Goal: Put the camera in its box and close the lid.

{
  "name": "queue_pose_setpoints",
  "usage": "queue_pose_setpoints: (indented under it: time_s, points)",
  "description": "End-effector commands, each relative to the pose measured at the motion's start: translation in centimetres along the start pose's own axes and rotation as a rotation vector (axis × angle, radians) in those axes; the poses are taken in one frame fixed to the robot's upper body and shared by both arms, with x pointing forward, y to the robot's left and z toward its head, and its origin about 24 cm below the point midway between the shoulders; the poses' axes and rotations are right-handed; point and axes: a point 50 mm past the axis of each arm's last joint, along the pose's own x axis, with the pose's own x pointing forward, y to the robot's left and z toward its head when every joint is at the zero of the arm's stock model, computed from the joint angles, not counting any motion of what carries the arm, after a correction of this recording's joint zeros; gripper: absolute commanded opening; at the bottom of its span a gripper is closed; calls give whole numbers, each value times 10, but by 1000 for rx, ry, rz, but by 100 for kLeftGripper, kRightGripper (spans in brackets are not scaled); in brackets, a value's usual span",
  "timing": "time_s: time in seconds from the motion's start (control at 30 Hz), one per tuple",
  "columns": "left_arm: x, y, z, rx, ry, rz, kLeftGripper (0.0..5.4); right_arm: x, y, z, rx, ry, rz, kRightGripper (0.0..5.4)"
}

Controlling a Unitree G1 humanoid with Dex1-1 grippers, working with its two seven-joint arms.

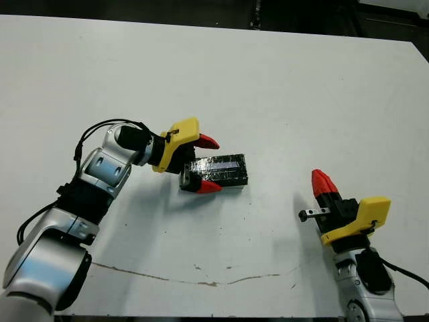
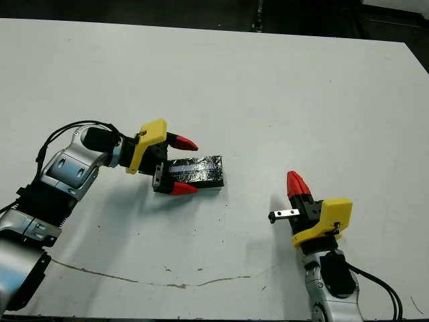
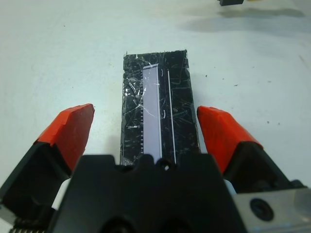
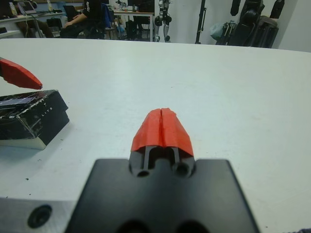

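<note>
The glossy black lid (image 1: 221, 168) with its pale silver stripe lies flat near the table's middle. It covers the box, of which only a pale lower edge (image 4: 29, 141) shows. The camera is hidden. My left gripper (image 1: 209, 164) is open, and its red fingers straddle the lid's left end, one on each long side, with small gaps in the left wrist view (image 3: 148, 128). My right gripper (image 1: 322, 181) is shut on nothing. It is held level at the front right, well apart from the lid, and its red tips (image 4: 162, 126) are pressed together.
A thin brown scuff line (image 1: 167, 276) runs along the table's front. Beyond the far table edge, the right wrist view shows a seated person (image 4: 90, 14) and dark equipment stands (image 4: 243, 19).
</note>
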Motion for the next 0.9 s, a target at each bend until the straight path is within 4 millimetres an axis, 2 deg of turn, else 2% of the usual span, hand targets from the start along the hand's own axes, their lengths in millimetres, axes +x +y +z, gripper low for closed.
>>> queue_pose_setpoints:
  time_s: [0.03,0.43,0.9]
  points:
    - [-6,-3,-13,-54,1,2,539,-4,-3,-3,-4,28,-9,0]
    - [-41,-7,-27,-101,55,27,539,-4,-3,-3,-1,32,-4,0]
    - [-76,-11,-16,-99,12,158,539,-3,-3,-4,-2,36,-3,0]
